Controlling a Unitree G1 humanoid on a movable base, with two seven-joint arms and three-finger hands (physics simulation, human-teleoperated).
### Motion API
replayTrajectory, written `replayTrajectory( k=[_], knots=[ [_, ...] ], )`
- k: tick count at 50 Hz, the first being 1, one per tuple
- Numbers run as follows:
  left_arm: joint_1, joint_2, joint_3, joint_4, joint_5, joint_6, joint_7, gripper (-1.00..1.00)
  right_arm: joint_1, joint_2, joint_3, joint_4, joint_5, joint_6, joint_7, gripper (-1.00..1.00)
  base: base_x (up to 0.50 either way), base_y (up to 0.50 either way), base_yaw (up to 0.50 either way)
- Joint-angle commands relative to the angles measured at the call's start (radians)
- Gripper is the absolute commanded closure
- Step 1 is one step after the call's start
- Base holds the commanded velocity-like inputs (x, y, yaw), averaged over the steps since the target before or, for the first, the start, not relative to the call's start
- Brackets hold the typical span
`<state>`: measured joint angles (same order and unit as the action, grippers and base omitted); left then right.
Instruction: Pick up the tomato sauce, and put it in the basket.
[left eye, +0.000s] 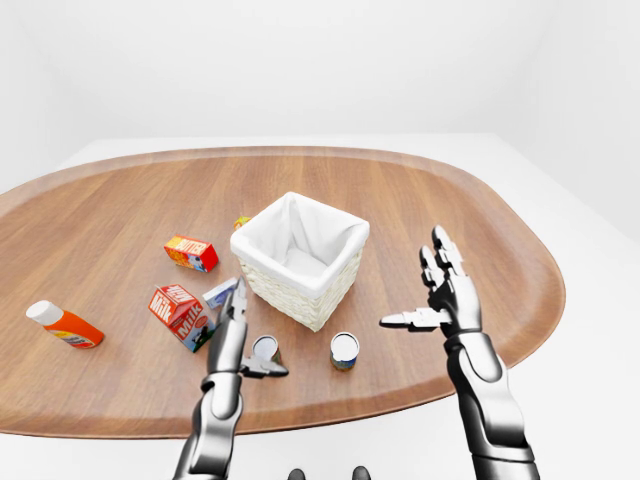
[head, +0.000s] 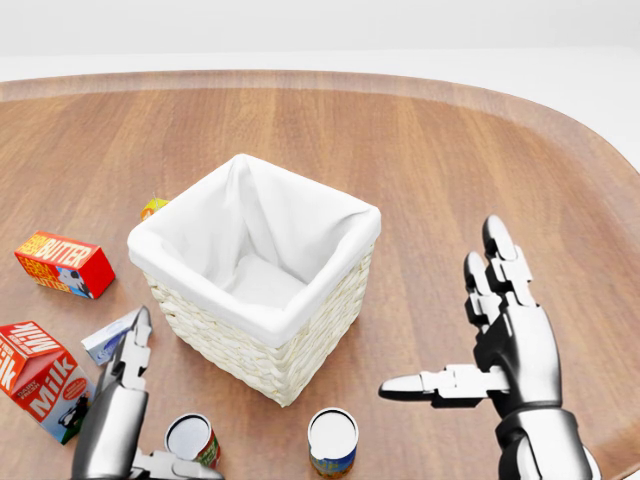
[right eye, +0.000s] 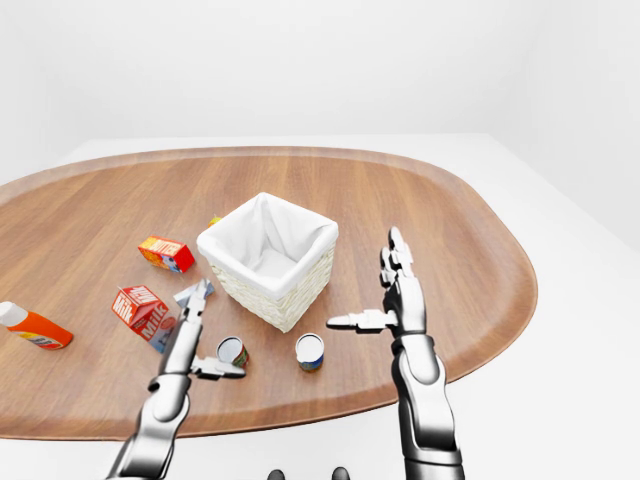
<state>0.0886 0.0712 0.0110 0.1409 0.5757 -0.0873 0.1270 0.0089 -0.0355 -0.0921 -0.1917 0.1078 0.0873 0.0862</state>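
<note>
From my seat I cannot read the labels of the two small round tins, so I cannot tell which is the tomato sauce. One, the red-sided tin (head: 190, 439), stands near the oval wooden table's (left eye: 480, 215) near edge, just beside my left hand (left eye: 232, 335); the blue-sided tin (head: 332, 441) stands to its right in the head view, both below the basket. A small yellow object (head: 153, 207) is mostly hidden behind the white-lined square wicker basket (head: 262, 275), which sits about mid-table. A small grey-blue carton (head: 108, 338) is partly covered by my left fingers.

My left hand is spread, fingers straight up and thumb pointing toward the red-sided tin, closed round nothing; whether the thumb touches it I cannot tell. My right hand (head: 505, 335) is equally wide, held clear above the table, well apart from both tins.

I count two tins, one basket, one red milk carton (head: 40, 378), one orange-and-red butter box (head: 63, 263), and one orange bottle with a white cap (left eye: 64, 324) toward the table's left edge.
</note>
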Motion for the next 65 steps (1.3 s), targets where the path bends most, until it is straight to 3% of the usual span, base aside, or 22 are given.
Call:
replayTrajectory(
  k=[1,65],
  knots=[
    [-0.006,0.002,-0.006,0.032,0.012,0.0,0.012,-1.0,-0.003,-0.001,-0.003,0.002,0.002,0.0,-0.001,-1.0,0.0,0.0,0.0],
    [-0.042,0.006,-0.039,0.157,0.099,0.0,0.102,-1.0,-0.001,0.001,0.002,0.023,0.001,0.0,0.001,-1.0,0.0,0.0,0.0]
  ],
)
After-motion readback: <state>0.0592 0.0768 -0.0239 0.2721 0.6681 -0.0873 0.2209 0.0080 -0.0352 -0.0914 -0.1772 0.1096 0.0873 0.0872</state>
